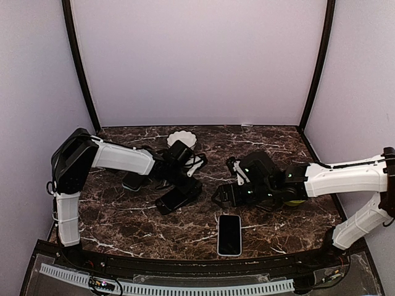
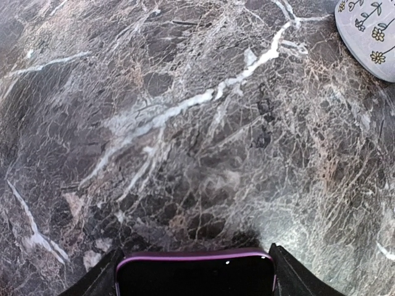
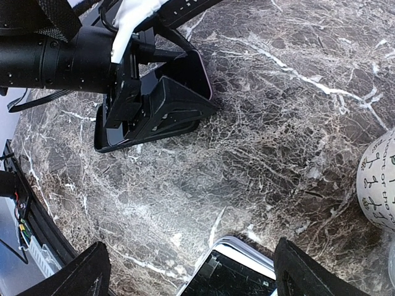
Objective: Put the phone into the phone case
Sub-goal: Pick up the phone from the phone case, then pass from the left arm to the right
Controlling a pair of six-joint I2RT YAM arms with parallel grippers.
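Observation:
The phone case (image 2: 195, 274), dark with a purple rim, lies flat left of the table's middle (image 1: 168, 205). My left gripper (image 2: 195, 285) straddles it, and its fingers (image 2: 293, 277) sit against both long sides. From the right wrist view the same case (image 3: 110, 139) shows under the left gripper (image 3: 166, 105). The phone (image 1: 229, 234), black screen with a white rim, lies face up near the front edge. My right gripper (image 1: 223, 197) hovers open just behind the phone. The phone's upper corner (image 3: 237, 277) shows between its wide-apart fingers (image 3: 86, 274).
A white scalloped dish (image 1: 182, 137) sits at the back of the marble table (image 1: 123, 222). Another small dark object (image 1: 132, 181) lies under the left forearm. A white patterned cup (image 3: 379, 185) stands to the right, also at the upper right corner of the left wrist view (image 2: 370, 31).

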